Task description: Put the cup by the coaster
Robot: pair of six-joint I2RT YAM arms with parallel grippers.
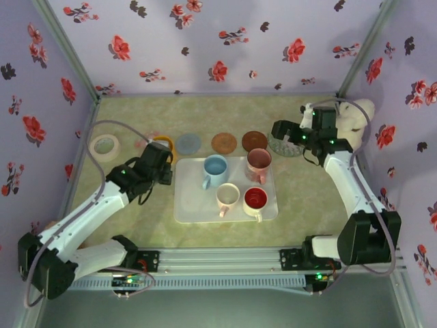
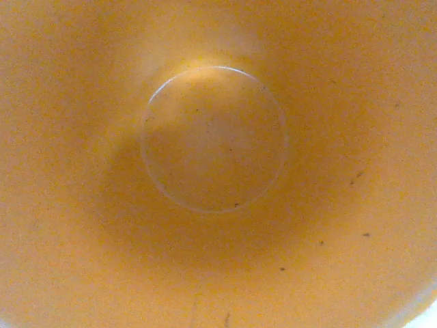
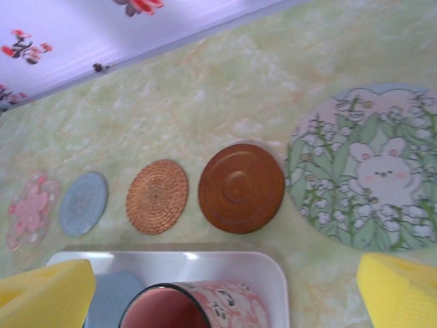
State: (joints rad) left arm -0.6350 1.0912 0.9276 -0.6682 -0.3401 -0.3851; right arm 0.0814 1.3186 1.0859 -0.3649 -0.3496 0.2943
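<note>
A yellow cup (image 1: pixel 164 141) is at the left end of the coaster row, and my left gripper (image 1: pixel 158 162) is shut on its wall. The left wrist view looks straight down into the yellow cup's inside (image 2: pixel 213 140). A pink flower coaster (image 3: pixel 31 210) lies at that end; in the top view it (image 1: pixel 150 135) peeks out beside the cup. The cup is held up off the table. My right gripper (image 1: pixel 283 133) hangs open over the floral mat (image 3: pixel 365 166), its yellow pads (image 3: pixel 44 294) wide apart.
The row continues with a grey-blue coaster (image 1: pixel 188 143), a woven coaster (image 1: pixel 224 143) and a brown coaster (image 1: pixel 254 141). A white tray (image 1: pixel 194 212) holds several cups, among them a blue cup (image 1: pixel 216 169) and a pink cup (image 1: pixel 259 162). A tape roll (image 1: pixel 104 145) lies far left.
</note>
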